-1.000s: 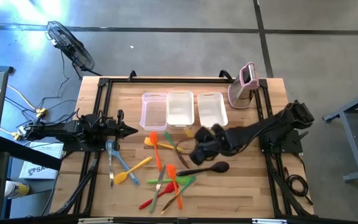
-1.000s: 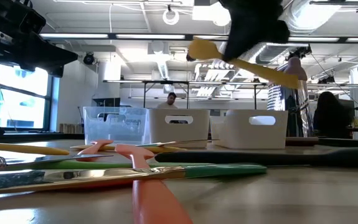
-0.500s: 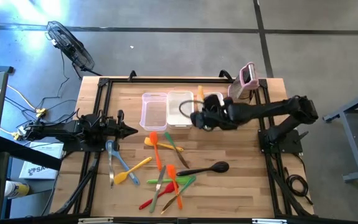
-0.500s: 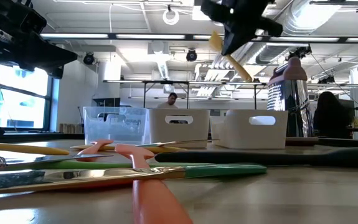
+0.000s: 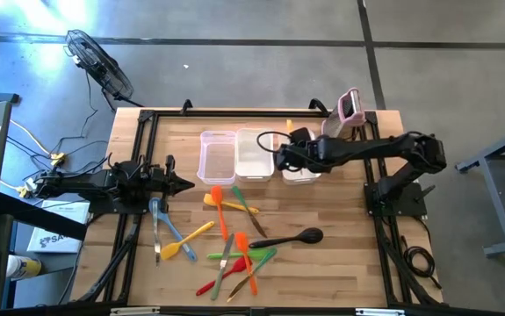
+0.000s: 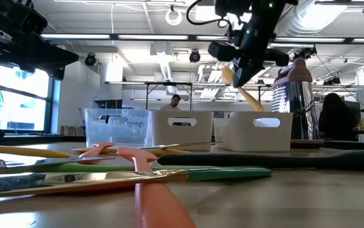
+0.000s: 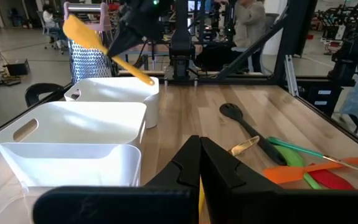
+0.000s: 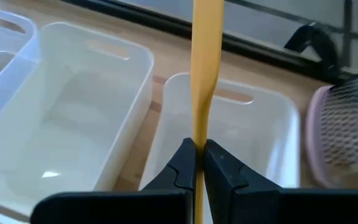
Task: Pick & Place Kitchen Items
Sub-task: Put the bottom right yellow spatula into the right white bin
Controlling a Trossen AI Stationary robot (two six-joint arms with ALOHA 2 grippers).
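A wooden desk (image 5: 340, 263) fills the centre of the overhead picture, with a dark robot arm at each side. The right arm reaches in from the right edge toward the upper middle. Its right gripper (image 5: 289, 155) hangs above the rightmost of three tubs, its fingers clamped shut on a yellow spatula (image 8: 205, 74). In the low view this spatula (image 6: 242, 88) slants down toward the right, held in the air above the tubs. The right wrist view shows its handle pinched between the two dark fingers (image 8: 182, 163), with the right tub (image 8: 278, 134) open directly beneath it.

The three tubs stand side by side in the upper middle of the overhead picture: the left tub (image 5: 205, 162), the middle tub (image 5: 254, 133) and the right tub (image 5: 312, 167). A pink-and-white upright grater (image 5: 344, 118) stands just right of them, near the desk's upper right corner.

The left arm lies at the left edge of the desk. Its left gripper (image 5: 182, 183) points toward the centre, closed and holding nothing.

The other utensils lie scattered across the lower middle of the desk. A black spoon (image 5: 294, 237) lies toward the right. A blue utensil (image 5: 169, 224) and a yellow utensil (image 5: 191, 239) lie at the left. An orange spatula (image 5: 220, 209) lies in the middle. Overlapping green, orange and red utensils (image 5: 239, 262) lie below it.
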